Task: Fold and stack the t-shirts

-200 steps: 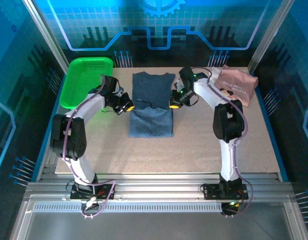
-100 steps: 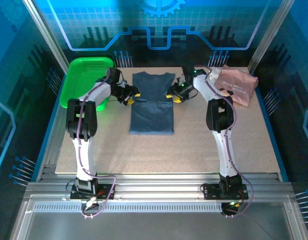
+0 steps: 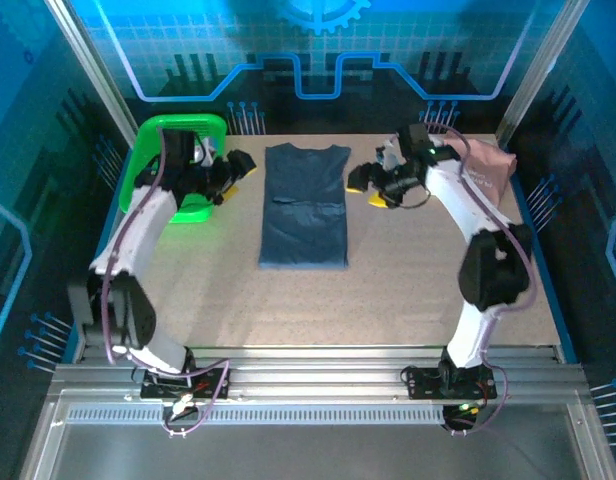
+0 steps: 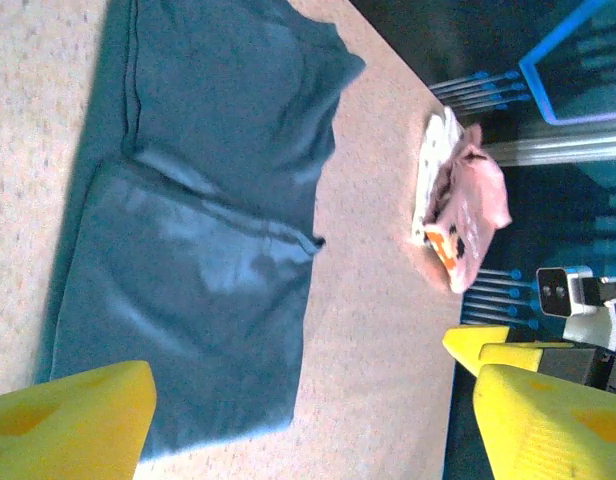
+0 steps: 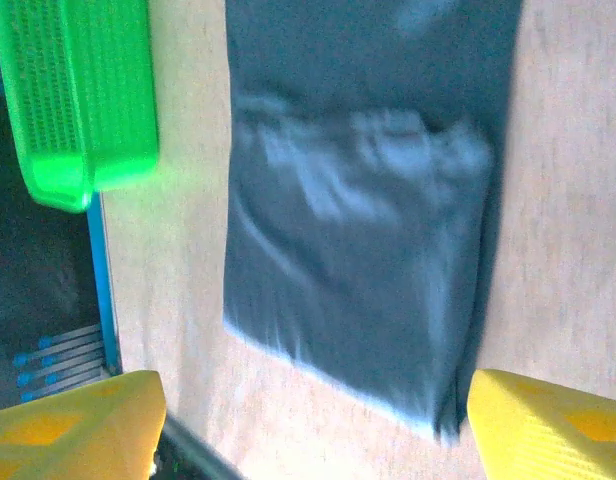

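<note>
Centre of table (image 3: 408, 290): slate-blue t-shirt (image 3: 305, 210), partly folded, flat.
Upper right: pink t-shirt (image 3: 494, 158), bunched.
L hand (image 3: 236, 180): released, empty.
R hand (image 3: 368, 190): released, empty.

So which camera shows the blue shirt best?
The top external view: the whole blue shirt lies in frame, uncovered. The left wrist view catches most of it at a slant; the right wrist view shows one part, blurred and cropped.
</note>
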